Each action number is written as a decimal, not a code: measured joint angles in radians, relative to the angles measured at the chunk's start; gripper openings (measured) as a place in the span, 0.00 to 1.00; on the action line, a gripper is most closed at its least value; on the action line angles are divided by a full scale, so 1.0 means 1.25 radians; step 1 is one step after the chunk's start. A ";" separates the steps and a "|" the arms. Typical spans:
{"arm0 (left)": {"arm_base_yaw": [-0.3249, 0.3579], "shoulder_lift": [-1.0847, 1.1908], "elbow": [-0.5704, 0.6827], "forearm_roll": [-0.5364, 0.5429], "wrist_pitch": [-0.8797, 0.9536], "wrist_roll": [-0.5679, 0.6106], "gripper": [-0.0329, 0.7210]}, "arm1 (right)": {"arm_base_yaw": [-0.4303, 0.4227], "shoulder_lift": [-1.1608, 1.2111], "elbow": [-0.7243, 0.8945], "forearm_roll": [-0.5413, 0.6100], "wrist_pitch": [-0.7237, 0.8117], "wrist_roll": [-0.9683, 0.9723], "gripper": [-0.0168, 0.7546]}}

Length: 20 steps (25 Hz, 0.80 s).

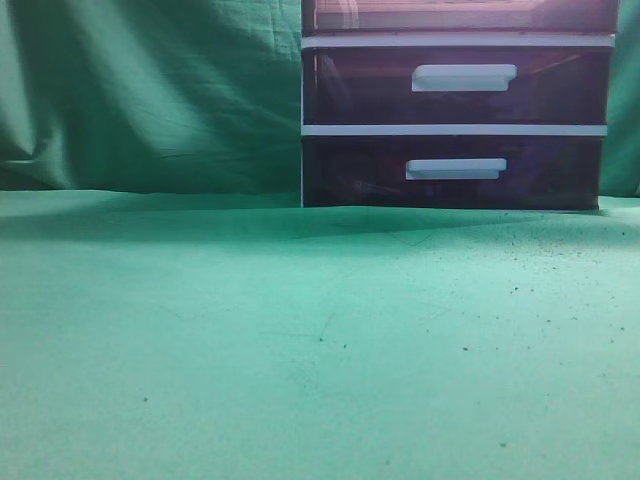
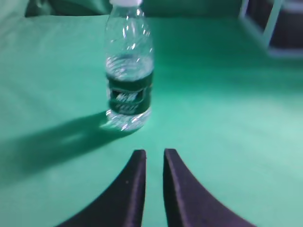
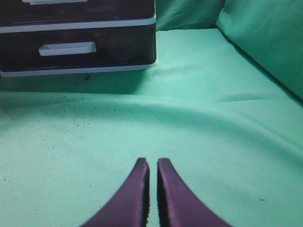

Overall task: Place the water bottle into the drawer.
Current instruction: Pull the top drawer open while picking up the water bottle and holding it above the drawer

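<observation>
A clear water bottle (image 2: 129, 71) with a dark green label and white cap stands upright on the green cloth in the left wrist view. My left gripper (image 2: 154, 152) is shut and empty, a short way in front of the bottle. The white-framed chest (image 1: 457, 130) stands at the back right of the exterior view. Its top pinkish-brown drawer (image 1: 460, 14) shows only as a strip at the frame's top edge. My right gripper (image 3: 153, 161) is shut and empty over the cloth, well in front of the chest (image 3: 78, 24). The bottle and both grippers are out of the exterior view.
Two darker purple drawers with white handles (image 1: 464, 77) (image 1: 455, 168) sit below the top drawer. Green cloth covers the table (image 1: 300, 350) and hangs as a backdrop. A raised fold of cloth (image 3: 265, 38) lies to the right in the right wrist view.
</observation>
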 joint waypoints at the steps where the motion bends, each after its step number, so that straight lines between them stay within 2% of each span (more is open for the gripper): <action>1: 0.000 0.000 0.000 -0.054 -0.019 -0.009 0.14 | 0.000 0.000 0.000 0.000 0.000 0.000 0.09; 3: 0.000 0.000 0.000 -0.141 -0.087 -0.020 0.14 | 0.000 0.000 0.000 0.000 0.000 0.000 0.09; 5: 0.000 0.000 0.000 -0.185 -0.167 -0.024 0.14 | 0.000 0.000 0.000 0.000 0.000 0.000 0.09; 15: 0.000 0.000 -0.002 -0.214 -0.568 -0.054 0.14 | 0.000 0.000 0.000 0.000 0.000 0.000 0.09; 17: 0.001 0.000 -0.040 -0.210 -0.484 -0.080 0.14 | 0.000 0.000 0.000 0.000 0.000 0.000 0.09; 20: 0.001 0.032 -0.162 -0.147 -0.256 -0.092 0.14 | 0.000 0.000 0.000 0.000 0.000 0.000 0.09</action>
